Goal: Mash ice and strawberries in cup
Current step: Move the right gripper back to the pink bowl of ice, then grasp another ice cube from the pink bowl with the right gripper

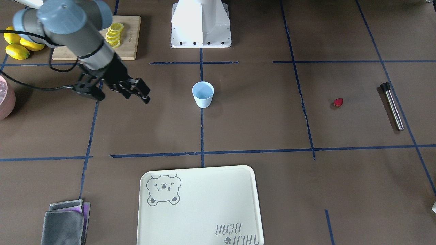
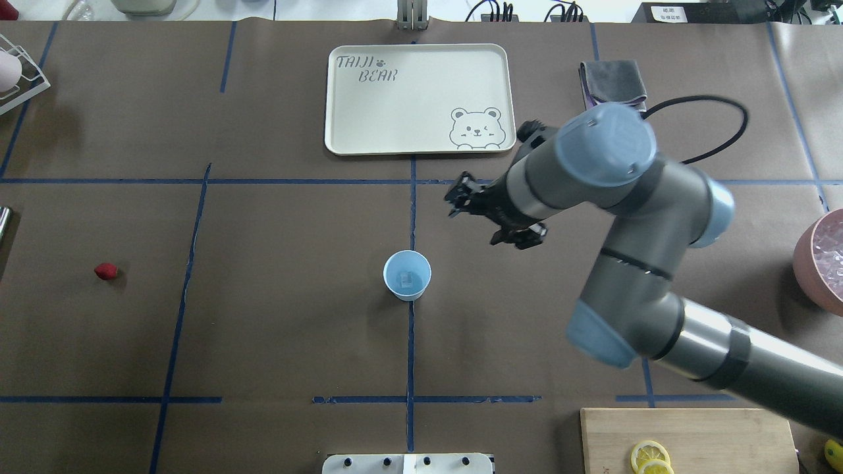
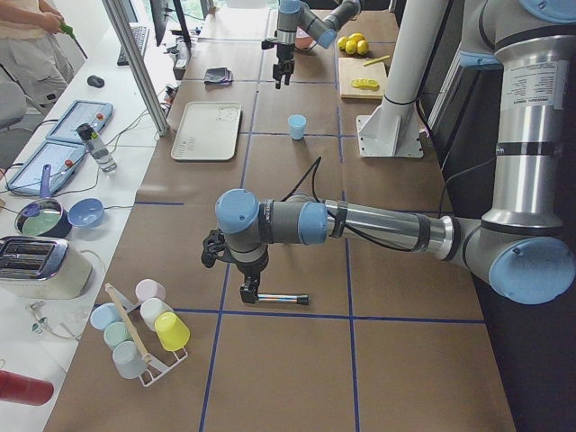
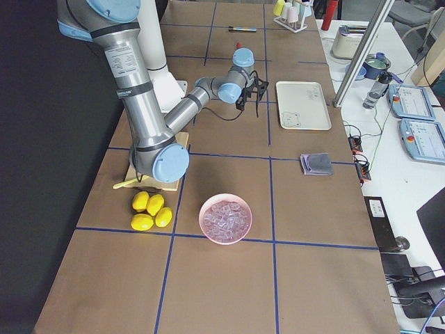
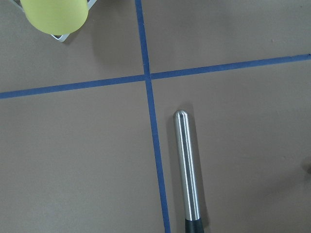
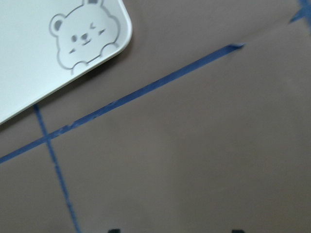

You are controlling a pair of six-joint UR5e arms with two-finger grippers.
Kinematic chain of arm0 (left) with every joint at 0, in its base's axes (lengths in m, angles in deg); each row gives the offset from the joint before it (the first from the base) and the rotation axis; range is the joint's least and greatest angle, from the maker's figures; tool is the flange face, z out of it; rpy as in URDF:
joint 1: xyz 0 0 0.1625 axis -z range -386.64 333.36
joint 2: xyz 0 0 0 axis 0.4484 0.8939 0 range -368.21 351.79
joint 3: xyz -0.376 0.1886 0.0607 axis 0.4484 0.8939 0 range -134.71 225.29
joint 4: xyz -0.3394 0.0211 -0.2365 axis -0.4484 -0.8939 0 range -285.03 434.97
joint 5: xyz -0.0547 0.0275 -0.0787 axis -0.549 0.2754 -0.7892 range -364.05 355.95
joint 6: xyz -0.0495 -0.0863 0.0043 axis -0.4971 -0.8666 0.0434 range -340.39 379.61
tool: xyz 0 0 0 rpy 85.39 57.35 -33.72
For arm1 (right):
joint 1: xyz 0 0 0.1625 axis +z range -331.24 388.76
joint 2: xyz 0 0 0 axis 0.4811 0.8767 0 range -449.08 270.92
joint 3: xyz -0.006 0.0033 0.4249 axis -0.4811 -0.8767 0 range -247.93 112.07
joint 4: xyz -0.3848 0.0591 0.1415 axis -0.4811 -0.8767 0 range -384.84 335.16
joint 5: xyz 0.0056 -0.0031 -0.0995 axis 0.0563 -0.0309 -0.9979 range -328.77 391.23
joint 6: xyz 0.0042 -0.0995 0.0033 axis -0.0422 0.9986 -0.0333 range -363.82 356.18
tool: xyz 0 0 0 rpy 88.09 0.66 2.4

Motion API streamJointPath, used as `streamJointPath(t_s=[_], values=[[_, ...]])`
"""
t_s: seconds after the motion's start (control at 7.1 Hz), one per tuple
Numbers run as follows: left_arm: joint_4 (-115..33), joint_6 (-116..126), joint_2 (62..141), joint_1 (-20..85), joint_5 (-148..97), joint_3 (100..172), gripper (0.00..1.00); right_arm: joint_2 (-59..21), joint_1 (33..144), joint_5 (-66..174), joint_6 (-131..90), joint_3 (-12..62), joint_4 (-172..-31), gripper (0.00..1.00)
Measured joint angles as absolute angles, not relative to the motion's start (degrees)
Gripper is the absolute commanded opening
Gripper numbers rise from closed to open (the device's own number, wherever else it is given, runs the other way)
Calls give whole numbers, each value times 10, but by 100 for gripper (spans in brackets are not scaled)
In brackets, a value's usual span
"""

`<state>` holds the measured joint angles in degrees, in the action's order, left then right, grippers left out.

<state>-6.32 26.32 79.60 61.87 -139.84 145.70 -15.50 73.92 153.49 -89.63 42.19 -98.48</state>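
Overhead, I see the pale-blue cup [image 2: 392,266] at table centre, with the ice [image 2: 406,280] inside it. The strawberry [image 2: 105,270] lies well apart at its nine o'clock. My right gripper [image 2: 489,219] hovers at two o'clock, fingers spread. My left gripper [image 3: 232,263] hangs over a steel muddler [image 3: 279,296]; I cannot tell its fingers' state.

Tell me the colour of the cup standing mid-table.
The cup is pale blue all over, with no pattern; the exterior front-facing view shows it best.

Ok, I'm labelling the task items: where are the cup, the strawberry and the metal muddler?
cup [image 1: 203,101]: front-facing view, front wall below the rim.
strawberry [image 1: 338,102]: front-facing view, middle of the red piece.
metal muddler [image 1: 393,109]: front-facing view, middle of the steel shaft.
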Motion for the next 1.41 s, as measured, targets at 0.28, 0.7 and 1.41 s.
streamJointPath(t_s=[0.28, 0.7, 1.41], values=[[-63, 263, 793, 619, -1398, 1460, 100, -33, 811, 1561, -726, 461, -979, 83], [-63, 263, 793, 619, -1406, 1462, 100, 94, 926, 1567, -408, 452, -977, 94], [-63, 262, 793, 619, -1422, 1463, 100, 125, 995, 1592, -129, 363, -971, 100]])
